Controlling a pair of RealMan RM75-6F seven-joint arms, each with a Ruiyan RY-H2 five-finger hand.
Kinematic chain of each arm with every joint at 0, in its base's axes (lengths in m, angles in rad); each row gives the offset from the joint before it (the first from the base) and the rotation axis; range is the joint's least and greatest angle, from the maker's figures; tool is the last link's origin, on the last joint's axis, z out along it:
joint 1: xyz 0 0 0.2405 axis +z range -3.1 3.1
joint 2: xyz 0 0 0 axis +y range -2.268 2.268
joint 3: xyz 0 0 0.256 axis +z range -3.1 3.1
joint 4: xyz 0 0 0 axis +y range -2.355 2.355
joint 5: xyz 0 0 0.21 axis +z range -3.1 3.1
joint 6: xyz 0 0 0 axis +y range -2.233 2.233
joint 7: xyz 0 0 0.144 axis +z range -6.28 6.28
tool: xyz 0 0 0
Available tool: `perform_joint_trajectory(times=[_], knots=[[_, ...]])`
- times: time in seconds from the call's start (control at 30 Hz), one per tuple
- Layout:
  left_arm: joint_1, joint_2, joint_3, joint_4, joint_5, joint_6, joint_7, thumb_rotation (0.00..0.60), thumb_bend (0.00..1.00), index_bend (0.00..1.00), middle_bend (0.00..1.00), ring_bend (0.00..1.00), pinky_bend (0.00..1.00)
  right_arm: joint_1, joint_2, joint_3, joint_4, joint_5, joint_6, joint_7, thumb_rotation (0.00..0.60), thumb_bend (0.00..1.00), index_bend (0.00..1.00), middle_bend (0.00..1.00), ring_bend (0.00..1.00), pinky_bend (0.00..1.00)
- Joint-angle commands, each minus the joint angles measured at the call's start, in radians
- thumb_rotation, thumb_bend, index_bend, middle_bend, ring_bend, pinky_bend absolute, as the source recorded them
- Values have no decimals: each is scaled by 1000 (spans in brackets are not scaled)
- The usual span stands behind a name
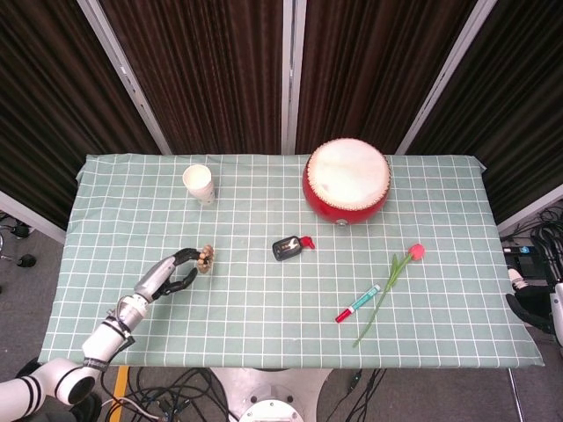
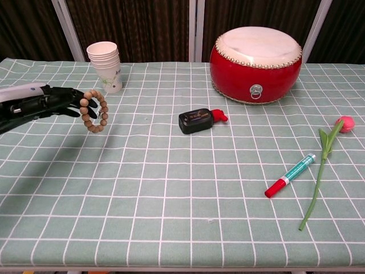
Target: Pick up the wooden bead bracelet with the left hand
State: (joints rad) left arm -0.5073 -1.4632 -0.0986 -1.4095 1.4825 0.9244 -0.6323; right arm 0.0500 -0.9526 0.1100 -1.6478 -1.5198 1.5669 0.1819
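1. A tabletop [image 1: 264, 308] covered by a pale green cloth with a white grid fills the middle.
2. Dark brown pleated curtains [image 1: 211, 70] hang behind it, split by light metal poles [image 1: 288, 75].
3. Grey floor [image 1: 35, 264] shows at the left, with black cables [image 1: 176, 387] below the front edge.

The head view looks steeply down from high above the near edge, taking in the whole table [image 1: 264, 334] and the curtains [image 1: 211, 70] behind. The chest view sits low and close at that edge, facing across. Both show the drum [image 1: 347, 182] [image 2: 256, 64] and cups [image 1: 199, 184] [image 2: 105, 66].
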Motion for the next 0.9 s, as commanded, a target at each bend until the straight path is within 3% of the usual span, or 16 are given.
perform_joint_trajectory(times=[0.03, 0.13, 0.2, 0.3, 0.47, 0.63, 0.9], knots=[[23, -50, 5, 74, 5, 143, 443, 386, 331, 238, 235, 53, 74, 2, -3, -3, 3, 0, -7, 5, 600, 132, 0, 0, 0, 0], [46, -32, -17, 46, -19, 210, 547, 551, 304, 303, 255, 69, 72, 6, -7, -6, 8, 0, -18, 10, 600, 131, 0, 0, 0, 0], [73, -25, -37, 41, -27, 284, 558, 600, 303, 351, 321, 153, 84, 9, -8, -8, 11, 0, -27, 13, 600, 131, 0, 0, 0, 0], [115, 10, -62, 25, -53, 359, 532, 600, 295, 369, 390, 244, 92, 13, -9, -12, 13, 0, -38, 16, 600, 132, 0, 0, 0, 0], [190, 78, -73, 53, -67, 475, 510, 600, 284, 365, 389, 236, 88, 26, -3, -25, 15, 0, -82, 23, 600, 145, 0, 0, 0, 0], [273, 193, -16, 39, -75, 493, 474, 600, 284, 300, 284, 112, 50, 43, -4, -38, 26, -20, -114, 43, 600, 191, 0, 0, 0, 0], [407, 284, 52, -87, -65, 613, 542, 600, 283, 279, 252, 102, 45, 48, -45, -58, 70, -66, -102, 74, 600, 200, 0, 0, 0, 0]])
